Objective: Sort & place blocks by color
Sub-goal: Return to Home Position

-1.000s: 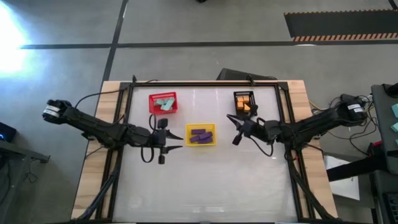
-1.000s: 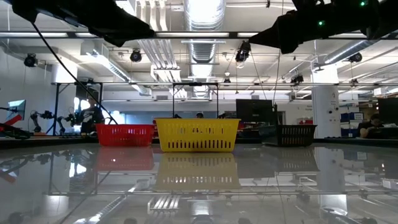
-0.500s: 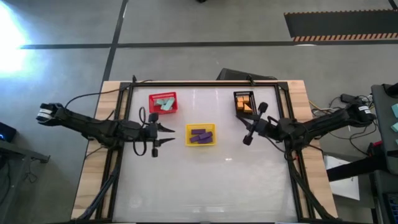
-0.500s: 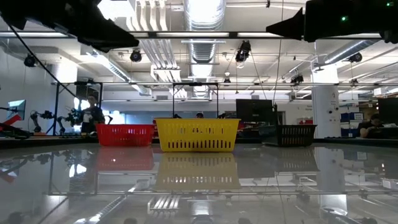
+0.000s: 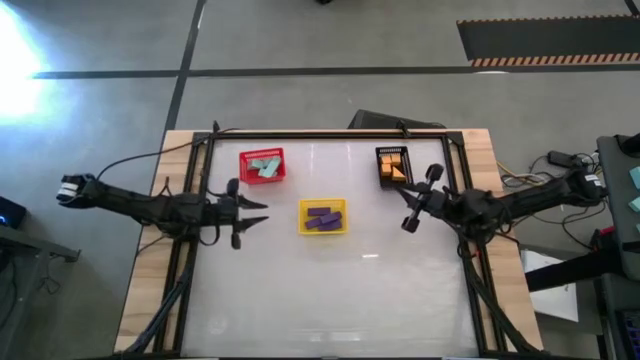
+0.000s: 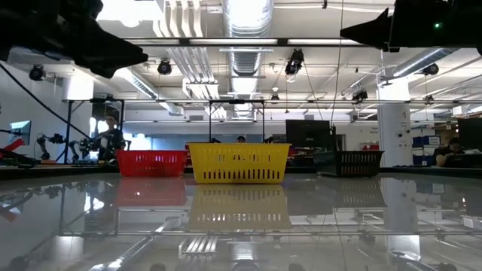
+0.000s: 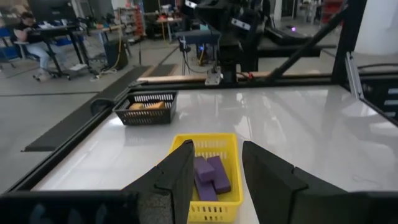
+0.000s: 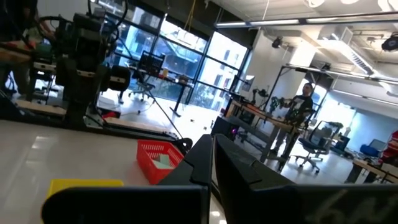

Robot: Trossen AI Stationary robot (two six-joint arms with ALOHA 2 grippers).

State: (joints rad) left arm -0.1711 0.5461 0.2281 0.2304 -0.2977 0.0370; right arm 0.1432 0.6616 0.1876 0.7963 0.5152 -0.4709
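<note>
Teal blocks point(image 5: 264, 167) lie in red basket point(image 5: 262, 183); purple blocks point(image 5: 322, 216) in yellow basket point(image 5: 322, 232); orange blocks point(image 5: 392, 170) in black basket point(image 5: 378, 166). Left gripper point(image 5: 260, 211) hovers over table between red and yellow baskets, fingers apart, holding nothing; right gripper point(image 5: 404, 196) hangs near black basket, fingers pressed together, empty.

Grey concrete floor point(image 5: 320, 100) w/ dark seams, black hazard-striped mat point(image 5: 548, 42) beyond the tabletop point(image 5: 330, 290)'s far right corner, bright glare point(image 5: 20, 45) past the far left one. Past the far edge, open lab: white ceiling w/ round ducts point(image 6: 245, 15) & strip lights point(image 6: 226, 41), white pillar point(image 6: 392, 135) at right, person point(image 6: 111, 139) standing by benches at left. Elsewhere tall windows point(image 8: 186, 56) & office chairs point(image 8: 317, 146).
</note>
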